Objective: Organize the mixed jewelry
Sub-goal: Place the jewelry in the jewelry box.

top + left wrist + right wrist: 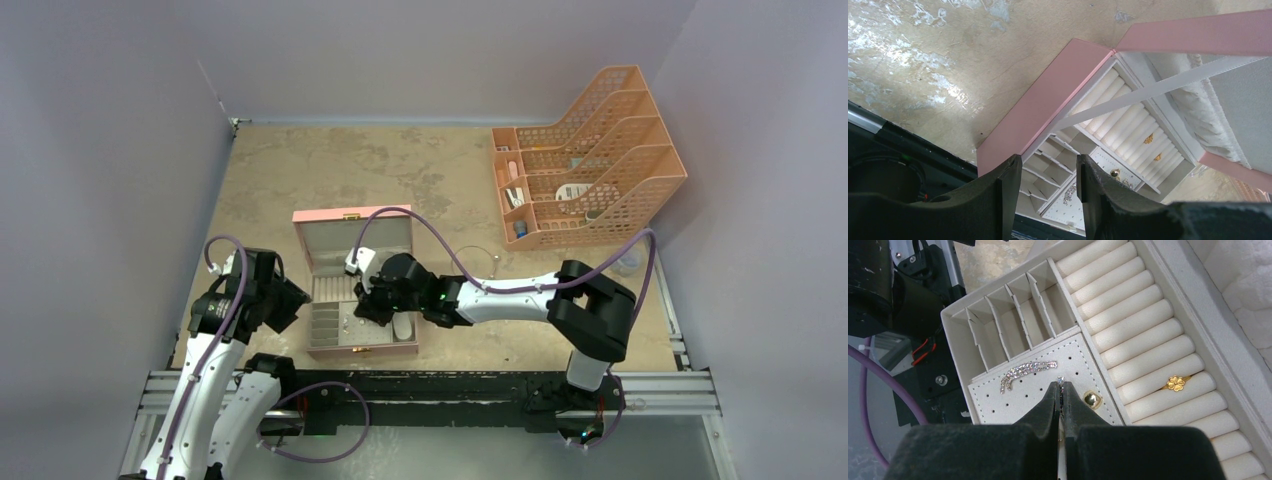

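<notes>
Speckled beige tabletop carries the pink rectangular box, where our right gripper, nearer than the spread left gripper, pinches a tiny sparkling silvery piece over the white perforated pad, a silvery rhinestone strand lying crosswise just left.

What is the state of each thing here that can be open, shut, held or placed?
Pink box, open, lid raised.
Left gripper, open, empty, beside the box.
Right gripper, shut on a thin sparkly piece, above the perforated pad.
Sparkly strand, lying on the pad.
Gold stud, on the pad.
Clover ring, seated between two rolls.
</notes>
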### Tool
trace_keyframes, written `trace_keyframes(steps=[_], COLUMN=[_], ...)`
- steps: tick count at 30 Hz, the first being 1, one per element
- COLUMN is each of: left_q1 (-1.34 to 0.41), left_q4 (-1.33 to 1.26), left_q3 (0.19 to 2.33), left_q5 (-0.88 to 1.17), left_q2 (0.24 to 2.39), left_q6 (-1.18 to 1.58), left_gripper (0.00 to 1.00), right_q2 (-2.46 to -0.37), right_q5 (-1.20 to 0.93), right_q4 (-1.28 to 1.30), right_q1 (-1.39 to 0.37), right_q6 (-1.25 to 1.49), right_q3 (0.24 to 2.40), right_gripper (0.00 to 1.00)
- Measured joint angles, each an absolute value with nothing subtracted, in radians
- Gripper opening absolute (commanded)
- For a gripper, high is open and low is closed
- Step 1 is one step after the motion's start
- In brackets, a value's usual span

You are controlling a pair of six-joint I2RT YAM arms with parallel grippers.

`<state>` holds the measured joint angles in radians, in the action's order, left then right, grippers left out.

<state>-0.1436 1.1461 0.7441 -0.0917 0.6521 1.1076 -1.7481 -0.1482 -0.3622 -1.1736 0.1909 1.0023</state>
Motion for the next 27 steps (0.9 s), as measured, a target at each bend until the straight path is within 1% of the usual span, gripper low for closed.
trace_keyframes(steps=[27], left_q1=[-0.144], left_q4=[1.146], left_q3=[0.744], left_q5=[-0.092], left_q2=[0.647], left_q6=[1.108], left_gripper=[0.44], right_q2=[-1.794], right_q5=[-0.146], right_q4=[-0.105], right_q1=[-1.177], right_q6=[0.156], right_q3=[1.16], right_gripper=[0.0])
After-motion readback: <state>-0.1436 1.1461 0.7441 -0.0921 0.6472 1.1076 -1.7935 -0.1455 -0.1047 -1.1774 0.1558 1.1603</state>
